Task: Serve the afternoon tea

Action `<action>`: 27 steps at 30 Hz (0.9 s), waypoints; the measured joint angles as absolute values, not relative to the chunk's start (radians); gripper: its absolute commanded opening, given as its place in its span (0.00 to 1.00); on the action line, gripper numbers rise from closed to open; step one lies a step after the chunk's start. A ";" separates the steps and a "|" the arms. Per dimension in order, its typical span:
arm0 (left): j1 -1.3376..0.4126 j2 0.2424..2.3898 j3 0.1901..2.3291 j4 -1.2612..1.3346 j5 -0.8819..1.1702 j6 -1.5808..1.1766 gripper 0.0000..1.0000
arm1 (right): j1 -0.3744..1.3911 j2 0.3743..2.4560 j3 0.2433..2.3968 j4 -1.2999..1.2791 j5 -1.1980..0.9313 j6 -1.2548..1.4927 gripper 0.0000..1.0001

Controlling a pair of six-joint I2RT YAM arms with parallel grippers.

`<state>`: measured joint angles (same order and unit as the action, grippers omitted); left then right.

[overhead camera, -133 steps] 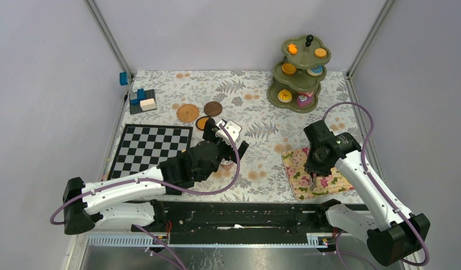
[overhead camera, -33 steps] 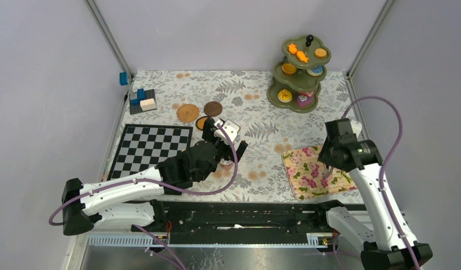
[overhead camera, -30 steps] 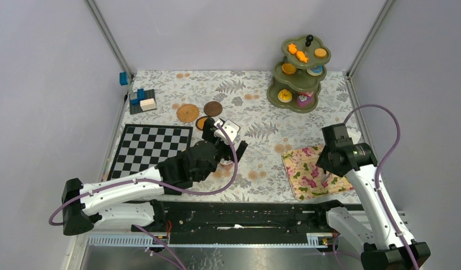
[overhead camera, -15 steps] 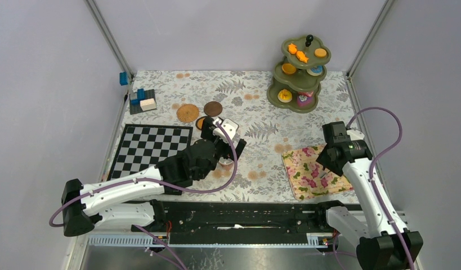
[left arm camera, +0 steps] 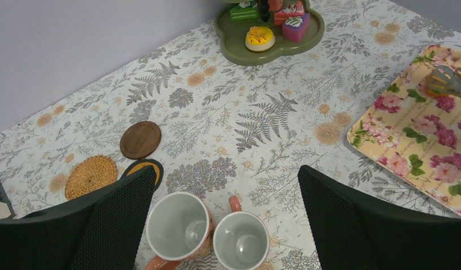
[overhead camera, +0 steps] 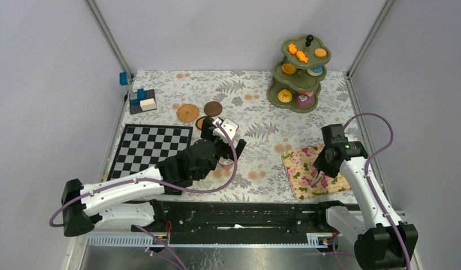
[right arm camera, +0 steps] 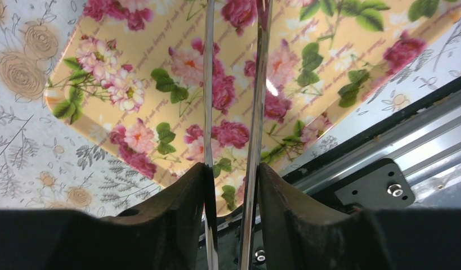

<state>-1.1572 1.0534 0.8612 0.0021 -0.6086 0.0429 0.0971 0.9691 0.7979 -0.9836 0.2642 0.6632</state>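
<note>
Two pinkish mugs stand side by side on the cloth, directly under my left gripper, which is open wide above them. Three round coasters lie behind: dark brown, woven, and a black-rimmed yellow one. The olive-green stand at the back right carries small cakes and donuts. My right gripper is shut on metal tongs, whose tips hang over the floral tray. No yellow mug shows.
A black-and-white chessboard lies at the left, with blue and white blocks behind it. The enclosure's walls and metal posts close in the sides. The black front rail runs just below the tray.
My right arm has shifted slightly and brought the tongs down over the floral tray. The stand's top tier holds one more orange piece than earliest. Left arm unchanged.
</note>
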 measured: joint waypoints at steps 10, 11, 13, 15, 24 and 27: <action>-1.157 1.049 0.861 -0.001 -0.602 0.032 0.99 | 0.097 0.960 0.799 -0.994 0.210 0.651 0.29; -1.157 1.049 0.861 -0.002 -0.602 0.032 0.99 | 0.097 0.954 0.799 -0.996 0.210 0.652 0.29; -1.157 1.049 0.861 -0.003 -0.603 0.032 0.99 | 0.097 0.936 0.799 -1.000 0.207 0.652 0.28; -1.157 1.051 0.861 -0.004 -0.603 0.032 0.99 | 0.097 0.915 0.799 -1.005 0.207 0.653 0.27; -1.157 1.159 0.902 -0.053 -0.598 0.002 0.99 | 0.097 0.839 0.805 -1.027 0.207 0.656 0.28; -1.157 1.200 0.969 -0.116 -0.582 -0.039 0.99 | 0.097 0.823 0.813 -1.041 0.207 0.656 0.36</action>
